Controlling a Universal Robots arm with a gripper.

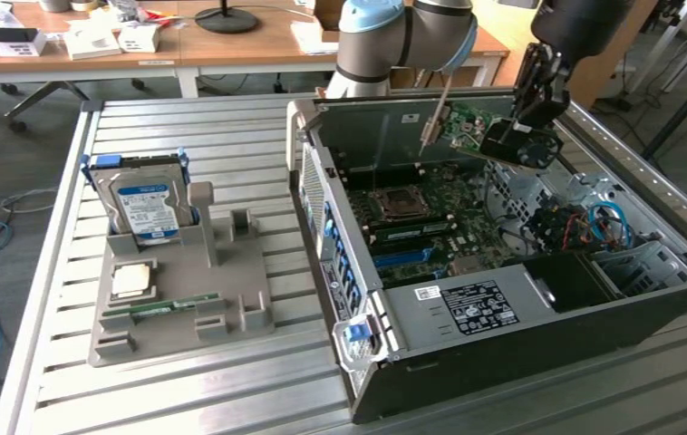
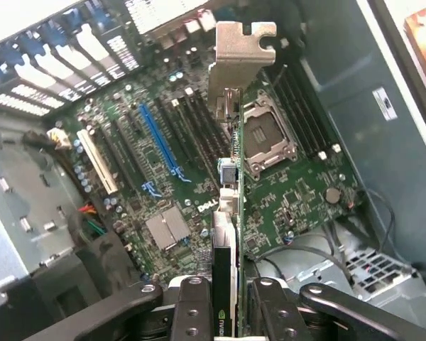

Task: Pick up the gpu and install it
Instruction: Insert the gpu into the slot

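In the exterior view we see one arm coming in from the far side of the slatted worktop, its wrist bent down over the one open computer case. Its gripper hangs above the motherboard, clamped on the one gpu. The card is held in the air with its bracket end toward the exterior view's left. Well apart, on the exterior view's left, a grey holder carries one upright hard drive and one RAM stick.

In the wrist view we see the gpu edge-on, pinched between two black fingers. Its pale bracket hangs over the motherboard, near one blue slot and one white slot.
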